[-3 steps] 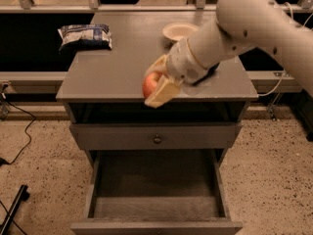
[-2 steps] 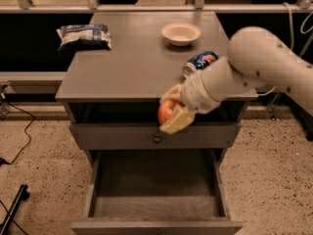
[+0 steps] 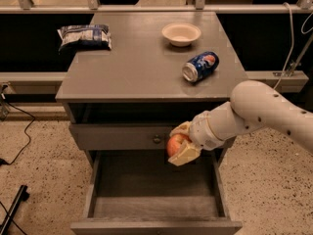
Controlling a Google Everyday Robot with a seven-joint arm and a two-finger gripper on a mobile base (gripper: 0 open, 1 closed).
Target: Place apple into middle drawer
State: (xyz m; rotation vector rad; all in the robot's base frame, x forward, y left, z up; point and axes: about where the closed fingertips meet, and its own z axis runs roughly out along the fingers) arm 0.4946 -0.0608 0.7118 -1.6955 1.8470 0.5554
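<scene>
Holding the apple [image 3: 173, 144] in the gripper [image 3: 180, 144], fingers pinched tight on it. Hovering over the back of the open drawer [image 3: 146, 186].

Soft overhead light leaves deep shadow under the grey cabinet top [image 3: 142, 58]. The lit tan gripper [image 3: 180, 143] clasps a round red-orange apple [image 3: 172, 145] above the dim grey wooden drawer tray [image 3: 151, 180].

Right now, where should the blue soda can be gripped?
Take the soda can across its middle, from above: it lies on its side, so its round flanks are free. The gripper is shut on the apple above the open middle drawer.
</scene>
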